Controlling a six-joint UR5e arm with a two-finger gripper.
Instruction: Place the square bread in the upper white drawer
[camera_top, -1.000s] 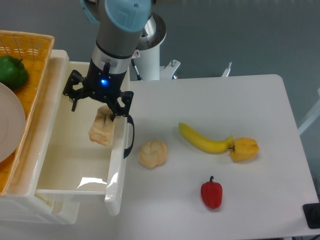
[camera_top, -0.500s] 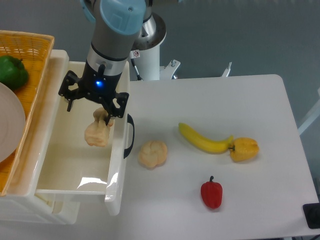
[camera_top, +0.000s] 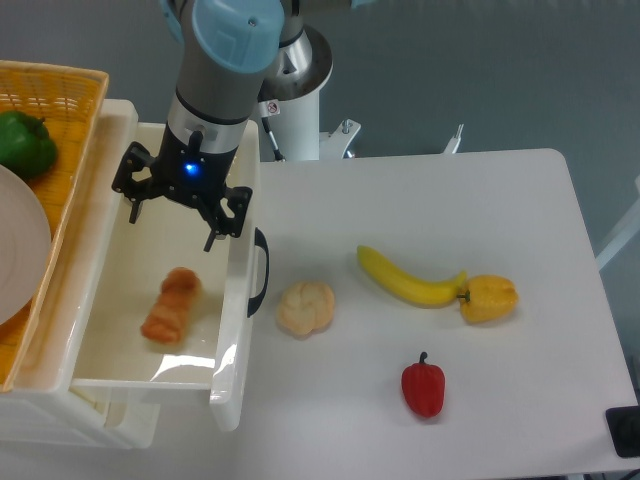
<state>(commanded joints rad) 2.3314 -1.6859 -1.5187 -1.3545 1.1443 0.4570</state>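
The square bread (camera_top: 170, 305), a knobbly orange-brown piece, lies on the floor of the upper white drawer (camera_top: 235, 330), near its middle. The drawer is pulled out, its black curved handle facing the table. My gripper (camera_top: 172, 214) hangs open above the drawer's back half, a little way above the bread and not touching it. Nothing sits between its fingers.
A pale round bun (camera_top: 306, 307) rests on the table just right of the drawer handle. Further right lie a banana (camera_top: 408, 280), a yellow pepper (camera_top: 489, 298) and a red pepper (camera_top: 423, 387). A woven yellow basket (camera_top: 60, 110) with a green pepper (camera_top: 24, 143) stands at the left.
The gripper carried the bread leftward over the drawer, its fingers already open. The bread dropped from the fingers and now lies on the drawer floor.
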